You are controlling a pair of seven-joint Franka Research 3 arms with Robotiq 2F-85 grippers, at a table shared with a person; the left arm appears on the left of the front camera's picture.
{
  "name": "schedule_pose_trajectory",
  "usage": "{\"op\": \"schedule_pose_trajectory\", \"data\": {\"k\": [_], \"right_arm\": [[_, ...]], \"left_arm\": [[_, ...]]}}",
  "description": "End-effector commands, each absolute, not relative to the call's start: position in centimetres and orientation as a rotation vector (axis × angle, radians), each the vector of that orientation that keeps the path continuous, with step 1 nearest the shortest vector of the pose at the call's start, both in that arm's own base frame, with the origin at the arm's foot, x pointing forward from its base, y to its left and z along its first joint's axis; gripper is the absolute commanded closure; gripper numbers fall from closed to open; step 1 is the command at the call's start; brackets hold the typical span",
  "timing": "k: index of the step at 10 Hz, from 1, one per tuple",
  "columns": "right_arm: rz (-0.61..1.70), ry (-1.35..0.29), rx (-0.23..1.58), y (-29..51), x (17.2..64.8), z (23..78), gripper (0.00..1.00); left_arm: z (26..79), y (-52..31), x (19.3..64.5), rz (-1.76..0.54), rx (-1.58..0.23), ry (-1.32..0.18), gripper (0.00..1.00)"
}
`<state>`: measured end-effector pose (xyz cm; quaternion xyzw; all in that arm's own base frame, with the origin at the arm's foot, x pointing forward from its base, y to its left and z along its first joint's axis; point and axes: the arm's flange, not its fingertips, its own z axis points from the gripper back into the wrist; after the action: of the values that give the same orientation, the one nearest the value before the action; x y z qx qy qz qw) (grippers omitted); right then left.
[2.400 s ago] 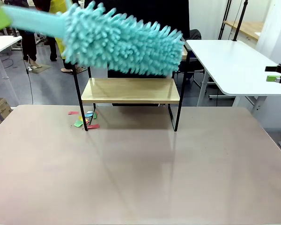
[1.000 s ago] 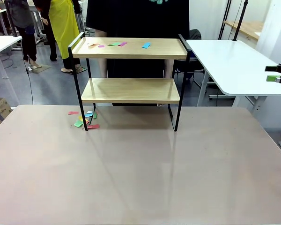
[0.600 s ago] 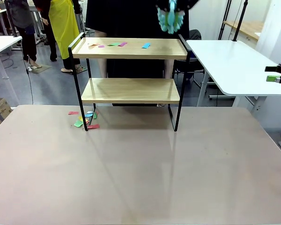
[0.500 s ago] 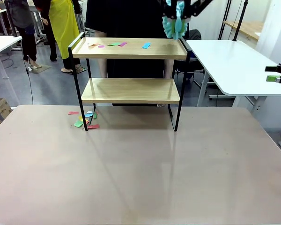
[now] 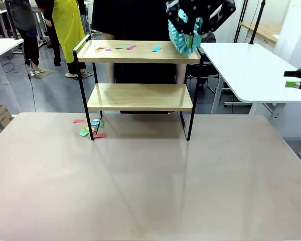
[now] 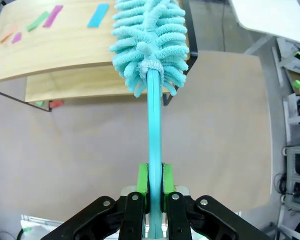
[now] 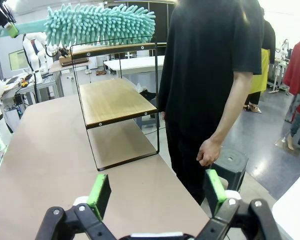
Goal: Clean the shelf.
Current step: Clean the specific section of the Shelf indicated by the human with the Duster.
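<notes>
1. Jaws of the left gripper [image 6: 155,176] are clamped on the flat turquoise plastic handle of a fluffy turquoise microfibre duster [image 6: 150,45], with the green pads pressed on its two faces near the handle's end.
2. Jaws of the right gripper [image 7: 157,192] stand wide apart and hold nothing. It waits off the table's right edge.
3. The small two-tier shelf [image 5: 140,97], two light wooden boards in a thin black metal frame, stands at the far edge of the grey table [image 5: 150,191], a little left of its middle. A person in black [image 7: 215,75] stands just behind it.
4. The duster's head hangs over the right end of the top board. I cannot tell whether it touches the wood.
5. Small coloured paper scraps [image 5: 128,47] lie on the top board from its left end to its middle. More scraps [image 5: 90,128] lie on the table around the shelf's front left leg.
6. Handling, as a judgement:
   - The shelf looks light and rigid on thin legs, so a hard sideways push could slide or tip it. If it needs steadying, the raised side rail or a frame upright is the place to hold.
   - The boards look smooth, so the scraps should slide with little pressure.
   - The duster looks soft and light, and its long handle may flex. The grip low on the handle gives reach but little force, so light strokes suit it.
</notes>
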<state>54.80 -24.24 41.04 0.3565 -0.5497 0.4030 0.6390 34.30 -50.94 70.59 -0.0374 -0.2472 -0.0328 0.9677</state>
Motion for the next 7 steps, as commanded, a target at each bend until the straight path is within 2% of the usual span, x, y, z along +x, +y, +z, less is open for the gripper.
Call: {"op": "schedule_pose_trajectory", "data": {"k": [1,4,5,6,7], "right_arm": [[0.926,-1.258,0.812,-24.0,54.8,41.4,0.00],[0.926,-1.258,0.812,-24.0,54.8,41.4,0.00],[0.926,-1.258,0.812,-24.0,54.8,41.4,0.00],[0.926,-1.258,0.812,-24.0,54.8,41.4,0.00],[0.926,-1.258,0.812,-24.0,54.8,41.4,0.00]], "left_arm": [[70.2,-51.4,34.3,-0.050,-0.066,-0.475,0.87],[69.0,-51.7,34.9,-0.069,-0.048,-0.426,0.87],[69.4,-51.6,35.1,-0.084,-0.007,-0.362,0.87],[68.5,-51.6,35.1,-0.070,-0.054,-0.455,0.87],[68.2,-51.4,35.0,-0.070,-0.035,-0.428,0.87]]}}
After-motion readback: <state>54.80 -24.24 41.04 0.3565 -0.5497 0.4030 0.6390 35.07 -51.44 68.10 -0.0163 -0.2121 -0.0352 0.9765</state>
